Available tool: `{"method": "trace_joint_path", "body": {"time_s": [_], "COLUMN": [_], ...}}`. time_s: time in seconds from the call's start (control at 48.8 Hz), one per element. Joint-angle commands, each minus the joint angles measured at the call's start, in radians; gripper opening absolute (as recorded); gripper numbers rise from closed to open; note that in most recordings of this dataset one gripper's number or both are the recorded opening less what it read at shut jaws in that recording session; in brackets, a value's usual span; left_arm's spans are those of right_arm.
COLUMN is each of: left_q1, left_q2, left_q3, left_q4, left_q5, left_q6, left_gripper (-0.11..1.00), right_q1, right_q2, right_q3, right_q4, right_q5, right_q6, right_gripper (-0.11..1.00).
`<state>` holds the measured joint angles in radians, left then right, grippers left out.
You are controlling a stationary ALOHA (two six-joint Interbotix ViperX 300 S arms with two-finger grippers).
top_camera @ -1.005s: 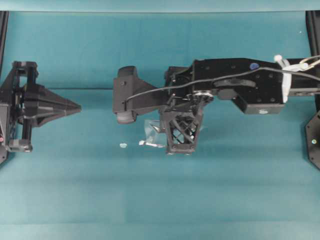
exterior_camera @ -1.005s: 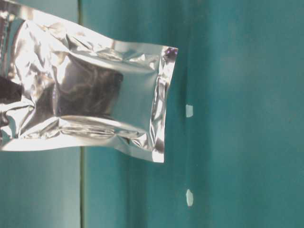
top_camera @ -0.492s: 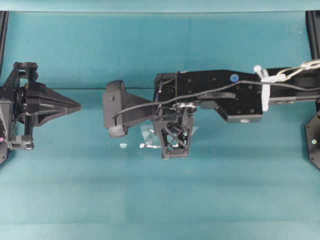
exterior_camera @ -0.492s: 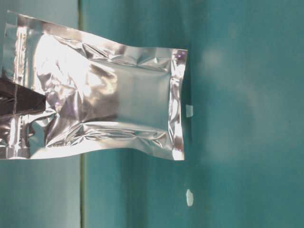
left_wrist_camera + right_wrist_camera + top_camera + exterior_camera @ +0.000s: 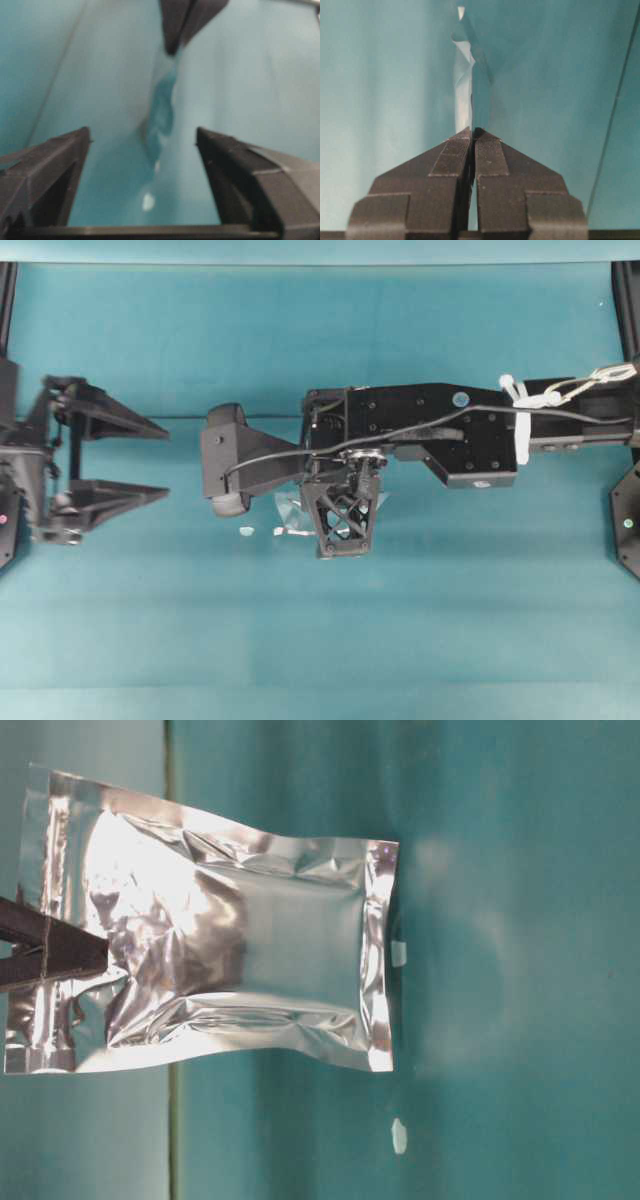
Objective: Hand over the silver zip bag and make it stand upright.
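Note:
The silver zip bag [image 5: 230, 940] is a crinkled foil pouch held off the teal table by its zip end. My right gripper [image 5: 472, 131] is shut on that end; its dark fingers [image 5: 50, 952] pinch the bag at the left of the table-level view. In the overhead view the right gripper [image 5: 338, 530] reaches across the middle, and only a corner of the bag [image 5: 290, 512] peeks out beside it. My left gripper [image 5: 165, 462] is open and empty at the left, apart from the bag. In the left wrist view its jaws [image 5: 142, 135] stand wide, with the bag [image 5: 162, 105] edge-on ahead.
A tiny white speck [image 5: 246, 531] lies on the table just left of the bag; two specks [image 5: 399, 953] show in the table-level view. A seam in the table cover [image 5: 180, 418] runs across the middle. A black frame post [image 5: 628, 510] stands at the right edge.
My left gripper has opened from shut to wide. My right arm has shifted a little to the left with the bag, which now shows more fully in the table-level view.

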<state>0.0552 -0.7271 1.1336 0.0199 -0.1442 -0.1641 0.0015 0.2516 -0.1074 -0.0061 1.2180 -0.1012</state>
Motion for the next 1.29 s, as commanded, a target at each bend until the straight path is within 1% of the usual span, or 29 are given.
{"method": "trace_joint_path", "body": {"time_s": [0.0, 0.103, 0.287, 0.431, 0.554, 0.697, 0.841, 1.005, 1.272], "left_q1": [0.0, -0.011, -0.015, -0.015, -0.015, -0.015, -0.015, -0.015, -0.041], "left_q2": [0.051, 0.121, 0.293, 0.443, 0.572, 0.699, 0.782, 0.847, 0.907], "left_q3": [0.002, 0.017, 0.026, 0.009, -0.025, -0.081, -0.133, -0.176, -0.222], "left_q4": [0.003, 0.003, 0.003, 0.002, 0.003, 0.003, 0.003, 0.003, 0.003], "left_q5": [-0.032, -0.1, -0.325, -0.439, -0.518, -0.546, -0.561, -0.606, -0.614], "left_q6": [-0.012, -0.025, -0.046, -0.054, -0.054, -0.054, -0.054, -0.054, -0.055], "left_gripper": [0.89, 0.86, 0.88, 0.89, 0.89, 0.89, 0.9, 0.92, 0.92], "right_q1": [0.003, 0.005, 0.003, 0.005, 0.008, 0.009, 0.011, 0.015, 0.017], "right_q2": [-0.009, -0.003, 0.006, 0.006, 0.006, 0.006, 0.006, 0.006, 0.006], "right_q3": [-0.017, -0.012, -0.012, -0.012, -0.011, -0.011, -0.009, -0.003, -0.002], "right_q4": [-0.003, -0.003, -0.021, -0.025, -0.025, -0.025, -0.025, -0.025, -0.025], "right_q5": [-0.006, -0.009, -0.011, -0.018, -0.031, -0.034, -0.035, -0.035, -0.044], "right_q6": [-0.008, -0.008, -0.002, 0.0, -0.008, -0.009, -0.012, -0.017, -0.017], "right_gripper": [0.01, 0.01, 0.01, 0.01, 0.01, 0.01, 0.01, 0.01, 0.01]}}
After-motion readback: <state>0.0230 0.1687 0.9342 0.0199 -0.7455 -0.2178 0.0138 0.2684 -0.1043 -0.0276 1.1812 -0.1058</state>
